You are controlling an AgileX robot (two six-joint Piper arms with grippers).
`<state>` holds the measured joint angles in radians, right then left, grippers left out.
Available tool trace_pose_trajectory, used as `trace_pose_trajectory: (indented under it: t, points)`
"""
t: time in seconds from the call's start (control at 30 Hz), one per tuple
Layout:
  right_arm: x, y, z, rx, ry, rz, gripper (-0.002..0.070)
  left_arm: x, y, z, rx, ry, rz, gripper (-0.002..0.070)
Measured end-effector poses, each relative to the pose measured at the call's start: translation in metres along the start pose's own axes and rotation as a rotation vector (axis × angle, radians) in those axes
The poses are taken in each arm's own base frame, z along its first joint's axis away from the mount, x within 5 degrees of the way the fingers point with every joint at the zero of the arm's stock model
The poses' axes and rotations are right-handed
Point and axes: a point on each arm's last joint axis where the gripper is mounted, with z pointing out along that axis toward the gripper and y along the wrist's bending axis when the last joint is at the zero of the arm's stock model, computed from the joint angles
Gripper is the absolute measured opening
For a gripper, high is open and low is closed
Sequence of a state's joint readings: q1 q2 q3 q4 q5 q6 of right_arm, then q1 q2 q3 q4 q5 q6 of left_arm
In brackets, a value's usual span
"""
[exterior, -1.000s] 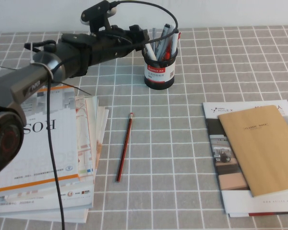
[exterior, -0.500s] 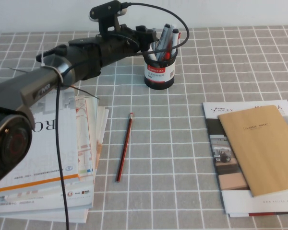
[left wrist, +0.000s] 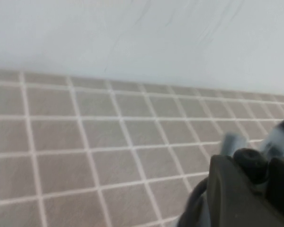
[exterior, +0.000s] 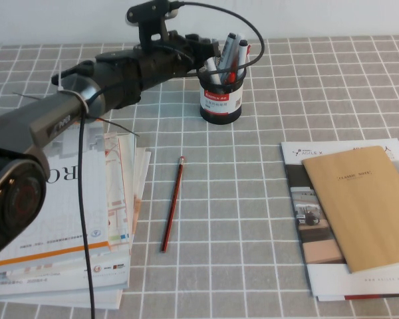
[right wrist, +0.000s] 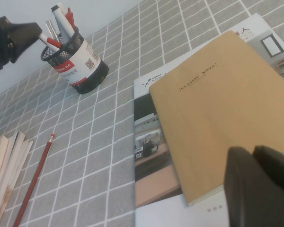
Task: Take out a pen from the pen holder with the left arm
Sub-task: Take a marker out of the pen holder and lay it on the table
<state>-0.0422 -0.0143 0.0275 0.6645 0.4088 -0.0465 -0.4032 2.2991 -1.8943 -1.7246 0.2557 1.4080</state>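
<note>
Fingers of left gripper (exterior: 211, 60) pinch a near-upright pen (exterior: 213, 72) at the pen holder (exterior: 221, 100) rim.
Long axis near vertical; right gripper (right wrist: 254, 153), fingers together, hangs short of notebook (right wrist: 217, 104).

Metal-mesh pen holder (exterior: 221, 100) stands on matt tablecloth (exterior: 266, 139).
</note>
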Motion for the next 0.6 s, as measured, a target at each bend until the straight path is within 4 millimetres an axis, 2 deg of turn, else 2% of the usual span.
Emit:
trace_pose_trajectory:
  t: [0.17, 0.33, 0.5, 0.6]
  points:
    - [0.0, 0.0, 0.0, 0.0, 0.0, 0.0, -0.0013, -0.022, -0.013, -0.01, 0.046, -0.045, 0.033, 0.0116]
    - [0.0, 0.0, 0.0, 0.0, 0.0, 0.0, -0.0013, -0.054, -0.031, -0.032, 0.07, -0.094, 0.179, 0.0116]
    - [0.0, 0.0, 0.0, 0.0, 0.0, 0.0, -0.0013, -0.082, -0.053, -0.059, 0.125, -0.129, 0.321, 0.0116]
    - [0.0, 0.0, 0.0, 0.0, 0.0, 0.0, -0.0013, -0.103, -0.072, -0.085, 0.18, -0.121, 0.398, 0.0116]
